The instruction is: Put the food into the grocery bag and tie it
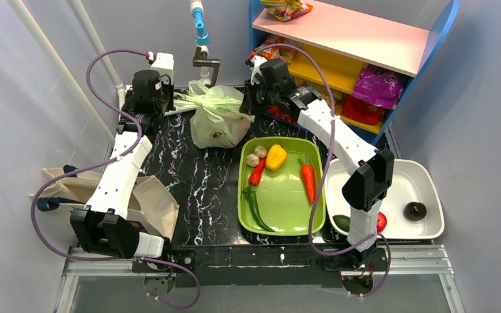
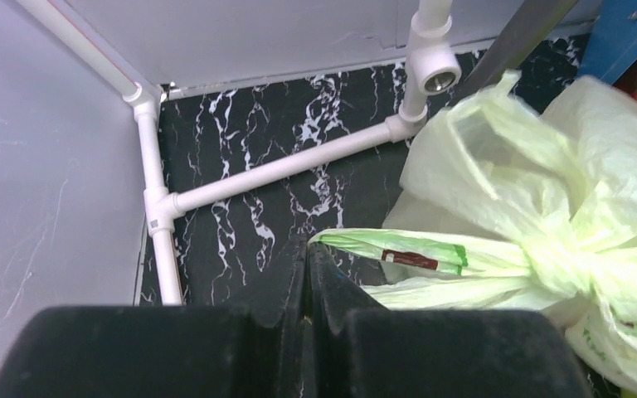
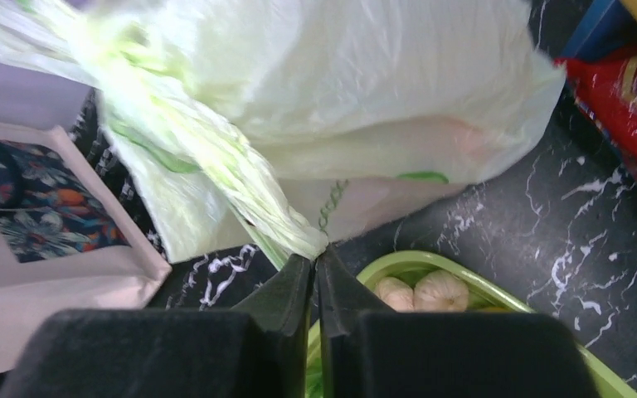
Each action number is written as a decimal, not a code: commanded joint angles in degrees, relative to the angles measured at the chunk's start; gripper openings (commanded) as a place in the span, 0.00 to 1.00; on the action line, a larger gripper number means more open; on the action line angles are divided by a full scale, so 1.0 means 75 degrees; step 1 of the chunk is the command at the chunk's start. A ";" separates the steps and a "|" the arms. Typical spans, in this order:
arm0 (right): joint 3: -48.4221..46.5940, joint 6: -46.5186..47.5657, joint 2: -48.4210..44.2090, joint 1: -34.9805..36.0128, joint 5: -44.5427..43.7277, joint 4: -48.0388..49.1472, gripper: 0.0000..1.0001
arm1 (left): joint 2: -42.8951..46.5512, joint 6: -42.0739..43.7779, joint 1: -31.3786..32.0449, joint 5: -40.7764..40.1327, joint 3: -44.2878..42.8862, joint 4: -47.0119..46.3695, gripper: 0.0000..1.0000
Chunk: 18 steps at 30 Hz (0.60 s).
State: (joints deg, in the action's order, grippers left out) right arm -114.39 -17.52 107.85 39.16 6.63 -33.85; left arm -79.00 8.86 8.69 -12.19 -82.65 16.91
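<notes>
The pale-green plastic grocery bag point(image 1: 218, 117) hangs over the back middle of the black marble table, its handles knotted on top. My left gripper point(image 2: 308, 249) is shut on the bag's left handle end point(image 2: 398, 257), pulled out to the left. My right gripper point(image 3: 315, 259) is shut on the right handle end point(image 3: 216, 166), twisted taut. In the top view the left gripper point(image 1: 169, 104) and right gripper point(image 1: 248, 103) flank the bag. Food lies in a green tray point(image 1: 280, 208): yellow pepper point(image 1: 275, 156), carrot point(image 1: 308, 181), red chili point(image 1: 257, 171), garlic point(image 1: 256, 156), green chili point(image 1: 254, 207).
A white bin point(image 1: 424, 189) at right holds a dark round fruit point(image 1: 415, 210), a red item point(image 1: 381, 222) and a green one point(image 1: 341, 222). A beige canvas tote point(image 1: 150, 202) lies at left. A shelf point(image 1: 359, 39) with snack packets stands back right. White pipes point(image 2: 282, 166) run along the back.
</notes>
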 commanded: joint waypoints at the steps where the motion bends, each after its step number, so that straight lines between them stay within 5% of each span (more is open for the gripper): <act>1: 0.0409 -0.0319 0.0238 -0.0250 0.0067 -0.0772 0.20 | 0.0561 -0.0165 -0.0268 -0.0802 0.0520 -0.0285 0.13; 3: 0.0574 -0.0499 0.0140 -0.0241 0.0299 -0.1044 0.30 | 0.0961 -0.0412 -0.0268 -0.0790 0.0856 -0.0145 0.47; 6: 0.0561 -0.0642 -0.0154 -0.0232 0.0479 -0.1560 0.45 | 0.1613 -0.0697 -0.0267 -0.0794 0.1010 0.0408 0.69; 8: 0.0465 -0.0705 -0.0362 -0.0228 0.0525 -0.1903 0.51 | 0.2149 -0.0852 -0.0255 -0.0810 0.0967 0.0813 0.93; 11: 0.0464 -0.0757 -0.0721 -0.0189 0.0578 -0.2269 0.64 | 0.2861 -0.0972 -0.0255 -0.0763 0.0609 0.1647 0.98; 15: 0.0742 -0.0950 -0.1201 -0.0119 0.0680 -0.2463 0.67 | 0.3627 -0.1047 -0.0255 -0.1133 0.0032 0.2868 0.98; 16: 0.0855 -0.1164 -0.1426 -0.0072 0.0790 -0.2669 0.69 | 0.3972 -0.1700 -0.0256 -0.2224 -0.0377 0.3958 0.98; 18: 0.0961 -0.1226 -0.1534 -0.0024 0.0858 -0.2720 0.69 | 0.3955 -0.2023 -0.0253 -0.2653 -0.0687 0.4937 0.98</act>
State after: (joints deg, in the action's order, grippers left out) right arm -109.19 -25.71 99.70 39.40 13.78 -48.05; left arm -51.09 -0.36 7.77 -17.12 -82.17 39.22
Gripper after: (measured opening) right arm 0.689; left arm 0.981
